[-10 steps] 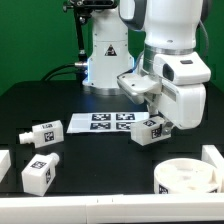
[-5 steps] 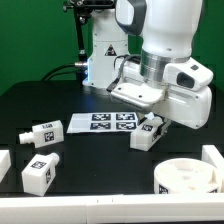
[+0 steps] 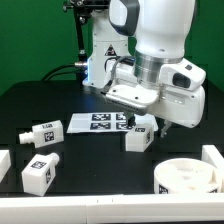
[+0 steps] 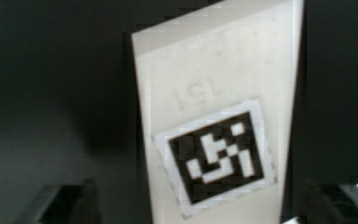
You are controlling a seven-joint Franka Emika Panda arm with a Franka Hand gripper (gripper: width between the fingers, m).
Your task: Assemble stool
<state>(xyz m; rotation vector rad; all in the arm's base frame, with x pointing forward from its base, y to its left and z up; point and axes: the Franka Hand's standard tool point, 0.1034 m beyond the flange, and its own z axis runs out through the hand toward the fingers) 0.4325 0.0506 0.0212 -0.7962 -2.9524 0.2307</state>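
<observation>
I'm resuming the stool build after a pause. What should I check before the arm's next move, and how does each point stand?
1. Hand open around the white blocky plastic leg: ok, gaps on both sides.
2. That leg resting on the black table: ok.
3. Leg clear of the marker board: cannot tell.
4. Round white plastic seat ring unobstructed: ok.
5. Two other white legs lying apart: ok.

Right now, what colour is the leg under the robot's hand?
White leg, with a black-and-white square tag; clearest in the wrist view.
</observation>
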